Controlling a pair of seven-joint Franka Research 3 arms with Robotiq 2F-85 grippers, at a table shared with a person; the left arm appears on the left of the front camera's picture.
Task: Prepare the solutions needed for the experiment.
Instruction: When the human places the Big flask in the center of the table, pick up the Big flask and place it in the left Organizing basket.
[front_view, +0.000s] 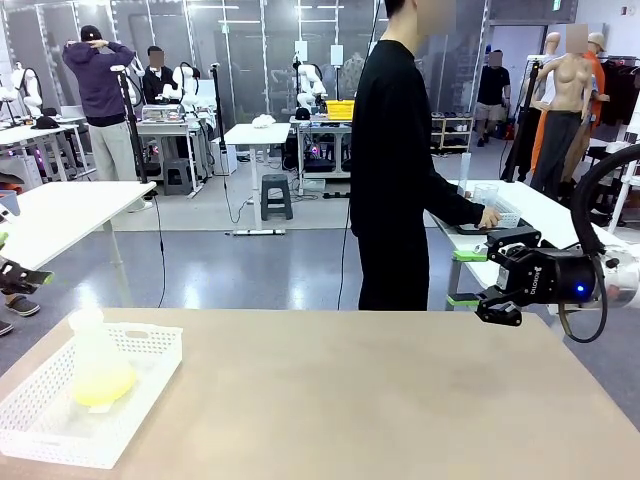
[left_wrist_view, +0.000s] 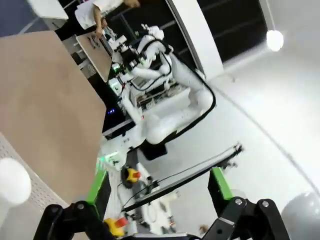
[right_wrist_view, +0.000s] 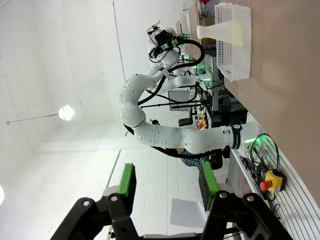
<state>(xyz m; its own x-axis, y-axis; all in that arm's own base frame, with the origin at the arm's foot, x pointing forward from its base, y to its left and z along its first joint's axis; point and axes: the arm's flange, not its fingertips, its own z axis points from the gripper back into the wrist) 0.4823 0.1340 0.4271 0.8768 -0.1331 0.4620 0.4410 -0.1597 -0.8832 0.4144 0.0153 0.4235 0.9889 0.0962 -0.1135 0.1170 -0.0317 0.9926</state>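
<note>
A frosted conical flask (front_view: 97, 365) stands in a white mesh basket (front_view: 150, 345) at the table's front left, with a shallow layer of yellow solution (front_view: 102, 388) glowing in its base. The right wrist view shows the flask (right_wrist_view: 220, 31), the solution (right_wrist_view: 240, 32) and the basket (right_wrist_view: 234, 60) far off. My right gripper (front_view: 463, 277) hangs open and empty over the table's far right edge, its green pads (right_wrist_view: 127, 186) spread apart. My left gripper (front_view: 10, 258) sits at the picture's left edge, partly cut off. It is open (left_wrist_view: 159, 185) and empty, with the flask's white neck (left_wrist_view: 12, 180) beside it.
A person in black (front_view: 400, 170) stands at the far side, one hand (front_view: 490, 217) reaching to clear labware on a white side table (front_view: 560, 215) at the right. The tan tabletop (front_view: 360, 400) stretches bare between the basket and my right gripper.
</note>
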